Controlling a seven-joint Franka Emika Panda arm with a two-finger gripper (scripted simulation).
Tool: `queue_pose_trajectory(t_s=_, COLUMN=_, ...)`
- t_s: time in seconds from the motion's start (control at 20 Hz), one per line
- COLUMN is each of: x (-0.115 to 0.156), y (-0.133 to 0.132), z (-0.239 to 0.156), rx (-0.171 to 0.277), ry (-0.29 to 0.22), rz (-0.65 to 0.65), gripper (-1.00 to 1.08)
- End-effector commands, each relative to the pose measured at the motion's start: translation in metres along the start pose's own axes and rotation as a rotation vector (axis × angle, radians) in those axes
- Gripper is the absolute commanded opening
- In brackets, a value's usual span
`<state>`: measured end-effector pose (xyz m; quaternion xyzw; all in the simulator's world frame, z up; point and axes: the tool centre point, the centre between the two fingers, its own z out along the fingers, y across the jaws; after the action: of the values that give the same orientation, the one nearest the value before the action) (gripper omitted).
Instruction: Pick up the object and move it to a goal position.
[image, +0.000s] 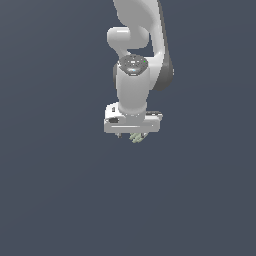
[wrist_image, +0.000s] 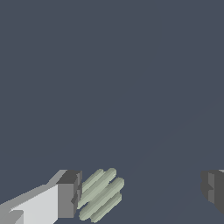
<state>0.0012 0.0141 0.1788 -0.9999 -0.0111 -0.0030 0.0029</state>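
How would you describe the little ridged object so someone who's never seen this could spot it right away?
Find the white robot arm against the plain dark background and follow it down to its gripper. The object sits between the open jaws, right beside one dark pad. It is tiny, pale grey-green, with several parallel finger-like ridges, unlike the blocky white-and-grey gripper.

Plain dark slate-blue backdrop (image: 55, 190) on every side of the claw (image: 132, 135), flat and evenly lit, with no walls, furniture or windows to pick out. Same uniform blue-grey in the wrist view, crossed only by a faint, slightly lighter diagonal line (wrist_image: 175, 129) running away beyond the claw. No clear shadows or edges anywhere under or around the claw.
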Motion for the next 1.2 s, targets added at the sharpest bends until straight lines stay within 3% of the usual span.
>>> queue_pose_trajectory(t_s=0.0, x=0.0, y=0.0, z=0.0, rx=0.0, ry=0.0, rz=0.0, gripper=1.0)
queue_pose_trajectory(t_s=0.5, x=0.002, y=0.034, z=0.0, rx=-0.002, ry=-0.008, rz=0.077, gripper=1.0)
queue_pose_trajectory(t_s=1.15, x=-0.007, y=0.021, z=0.014, rx=0.0, ry=-0.008, rz=0.149, gripper=1.0)
